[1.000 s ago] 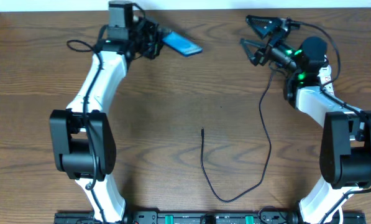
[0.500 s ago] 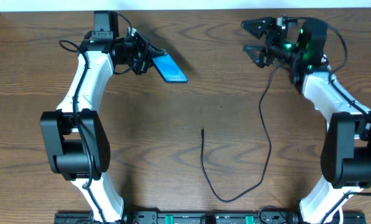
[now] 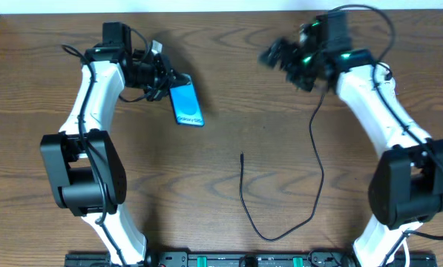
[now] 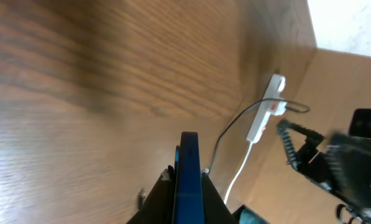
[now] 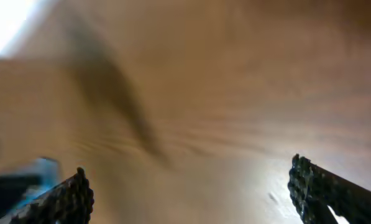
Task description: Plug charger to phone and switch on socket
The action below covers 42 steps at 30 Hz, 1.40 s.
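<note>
Nearest the front edge, the long thin black charger cable (image 3: 269,236) lies looped on the dark brown wooden table (image 3: 169,200), just where it was a second ago. Its small connector tip (image 3: 242,156) points up the middle, free and untouched. There's bare wood all round that tip, so either arm has room to come in.

Further back, here's the change. The left gripper (image 3: 164,80) has swung the flat blue-screened phone with the black edge (image 3: 186,104) in from the far edge and turned it, so its long side now runs toward the front. The fingers are clamped tight on it, and the wrist view shows it edge-on between them. It looks carried clear of the table, though I can't be sure from above. That brings the phone closer to the tip, which is good news for plugging.

Farther still, the right gripper (image 3: 280,55) has swept leftward, blurred in motion. Its jaws are spread wide with nothing between them.

Farthest off lies the narrow white power strip with red switch marks (image 4: 264,117), its white cord (image 4: 240,169) trailing. Only the left wrist view shows it clearly, and its switch isn't pressed yet, I'd judge.
</note>
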Motion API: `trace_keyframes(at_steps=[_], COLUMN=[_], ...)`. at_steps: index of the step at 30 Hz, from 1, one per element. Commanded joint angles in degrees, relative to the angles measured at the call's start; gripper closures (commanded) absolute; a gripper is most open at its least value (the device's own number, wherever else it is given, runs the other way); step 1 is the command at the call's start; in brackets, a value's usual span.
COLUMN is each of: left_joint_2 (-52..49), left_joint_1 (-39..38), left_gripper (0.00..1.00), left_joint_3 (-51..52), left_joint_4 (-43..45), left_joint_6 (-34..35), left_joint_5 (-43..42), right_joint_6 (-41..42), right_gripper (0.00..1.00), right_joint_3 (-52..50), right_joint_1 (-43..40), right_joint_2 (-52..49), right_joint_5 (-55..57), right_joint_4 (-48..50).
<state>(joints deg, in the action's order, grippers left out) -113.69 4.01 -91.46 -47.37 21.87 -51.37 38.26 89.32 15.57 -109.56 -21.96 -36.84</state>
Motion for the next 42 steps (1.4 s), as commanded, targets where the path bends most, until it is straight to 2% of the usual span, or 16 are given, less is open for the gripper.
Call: trace_keyframes(at_steps=[1,7,11,17,26,31,36,42], left_joint_2=[1.42,1.42,1.42,1.42,1.42,1.42,1.42,1.42], left_joint_1=[1.46,2.69,2.67,2.69,2.69,2.67,2.67,2.67], left_gripper=[0.93,0.92,0.92,0.93,0.92,0.93,0.93,0.93], left_joint_3=[-0.55,-0.55,-0.55,-0.55,-0.55,-0.55,-0.55,-0.55], left_joint_4=[-1.51,-2.99,-3.15,-4.15,-4.66,-4.66,-4.66,-4.68], left_joint_6=[-4.72,-4.74,-4.74,-4.74,-4.74,-4.74,-4.72,-4.72], left_joint_5=[-2.34,-1.97,-1.97,-1.95,-1.95,-1.95,-1.95,-1.95], right_joint_6=[-5.75,-5.46,-4.94,1.36,1.57,1.55,1.64,4.81], right_gripper=[0.01,0.01,0.01,0.01,0.01,0.01,0.07,0.07], right_joint_3=[0.85,-1.18,-4.02,-11.17,-14.16,-14.16,-14.27,-15.74], right_joint_1=[4.59,11.23,14.29,18.45,21.2,21.84,22.51,23.82], right_joint_2=[-0.02,-0.17,-0.17,-0.17,-0.17,-0.2,-0.22,-0.24], right_joint_5=[13.53,15.89,16.02,13.4,7.8,8.37,12.92,15.85], right_joint_4=[-4.2,-13.75,-16.35,-13.9,-10.27,-10.14,-9.6,-7.48])
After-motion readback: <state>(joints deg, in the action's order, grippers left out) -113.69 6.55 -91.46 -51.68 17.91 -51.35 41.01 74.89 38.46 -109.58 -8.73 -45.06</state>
